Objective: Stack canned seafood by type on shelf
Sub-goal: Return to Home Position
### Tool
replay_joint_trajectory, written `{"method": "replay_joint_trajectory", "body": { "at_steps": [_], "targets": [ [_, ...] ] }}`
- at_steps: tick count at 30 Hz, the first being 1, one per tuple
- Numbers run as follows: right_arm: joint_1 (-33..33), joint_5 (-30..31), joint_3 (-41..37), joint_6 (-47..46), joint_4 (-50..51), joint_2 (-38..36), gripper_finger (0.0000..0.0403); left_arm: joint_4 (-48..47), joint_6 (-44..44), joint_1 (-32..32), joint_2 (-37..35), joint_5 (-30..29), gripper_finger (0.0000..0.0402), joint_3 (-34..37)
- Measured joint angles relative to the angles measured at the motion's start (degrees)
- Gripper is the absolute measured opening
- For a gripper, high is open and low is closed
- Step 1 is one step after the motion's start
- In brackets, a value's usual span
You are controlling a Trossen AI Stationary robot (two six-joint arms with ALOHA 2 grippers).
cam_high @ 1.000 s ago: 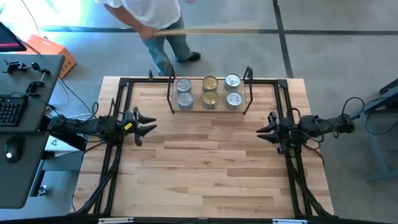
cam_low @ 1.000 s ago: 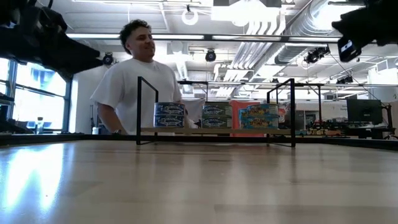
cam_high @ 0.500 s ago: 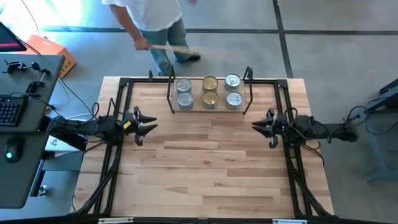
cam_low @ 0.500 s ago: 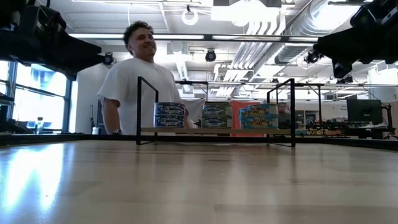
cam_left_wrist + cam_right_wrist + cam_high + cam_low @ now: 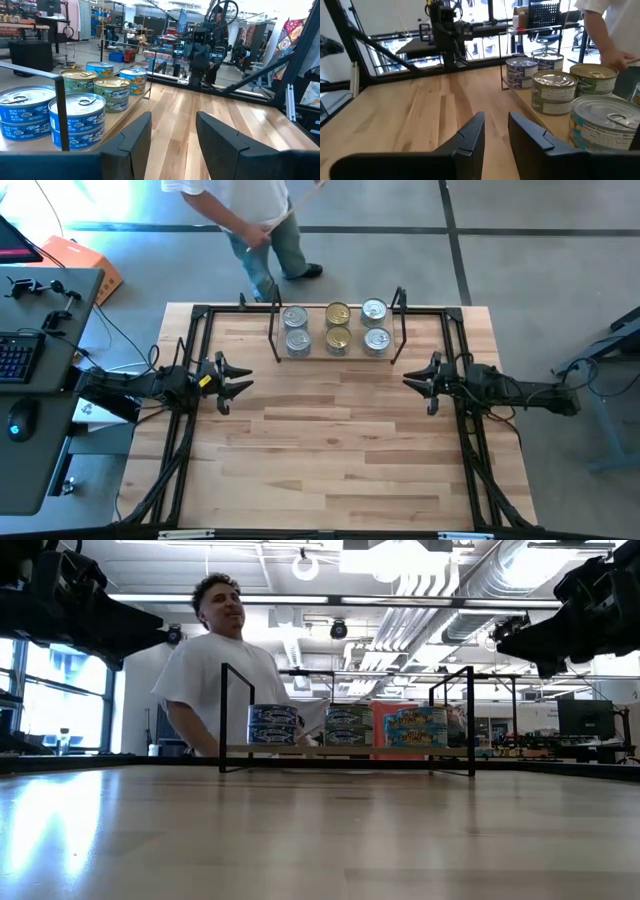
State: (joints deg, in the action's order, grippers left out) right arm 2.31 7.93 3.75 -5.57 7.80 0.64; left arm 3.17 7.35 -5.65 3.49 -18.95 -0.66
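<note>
**High view.** The shelf (image 5: 315, 329) stands at the middle of the table's (image 5: 340, 460) far edge. On it, the tins (image 5: 338, 338) sit in 3 columns: silver lids, gold lids, silver lids. No tin lies loose on the table. The left gripper (image 5: 243, 379) hovers at the table's left side and the right gripper (image 5: 412, 381) at its right side, both pointing inward and apart from the shelf. A person (image 5: 250, 200) stands just beyond the far edge, holding a thin stick (image 5: 300, 200).

**Low view.** Each stack is 2 tins high, and the labels match within a stack. The person is directly behind the shelf. Both arms hang high at the upper corners.

**Left wrist view.** This claw's fingers are spread with nothing between them. The blue-labelled stacks sit at the shelf's near end.

**Right wrist view.** This claw is also parted and empty. The person's hand (image 5: 620, 60) is just behind the shelf.

**Risks.**
- The stick or the hand could knock the shelf and slide an upper tin off its stack.
- Either arm, if it swung wide while pulling home, could clip a wire end frame and topple the sorted stacks.
</note>
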Motion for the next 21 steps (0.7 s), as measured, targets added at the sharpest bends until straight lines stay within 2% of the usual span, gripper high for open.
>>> {"method": "replay_joint_trajectory", "body": {
  "at_steps": [11, 15, 21],
  "targets": [
    [0.0, 0.1, 0.8, -2.6, 0.1, 0.8, 0.0078, 0.0, 0.0, 0.0, 0.5, 0.0, 0.0146, 0.0],
    [0.0, -2.7, 1.4, 1.2, 0.0, -0.4, 0.0078, -0.1, 0.0, 0.0, 1.3, 0.0, 0.0146, 0.0],
    [0.0, -2.7, 0.5, 1.4, -0.5, -0.4, 0.0078, -0.1, 0.0, 0.0, 2.9, 0.0, 0.0146, 0.0]
  ]
}}
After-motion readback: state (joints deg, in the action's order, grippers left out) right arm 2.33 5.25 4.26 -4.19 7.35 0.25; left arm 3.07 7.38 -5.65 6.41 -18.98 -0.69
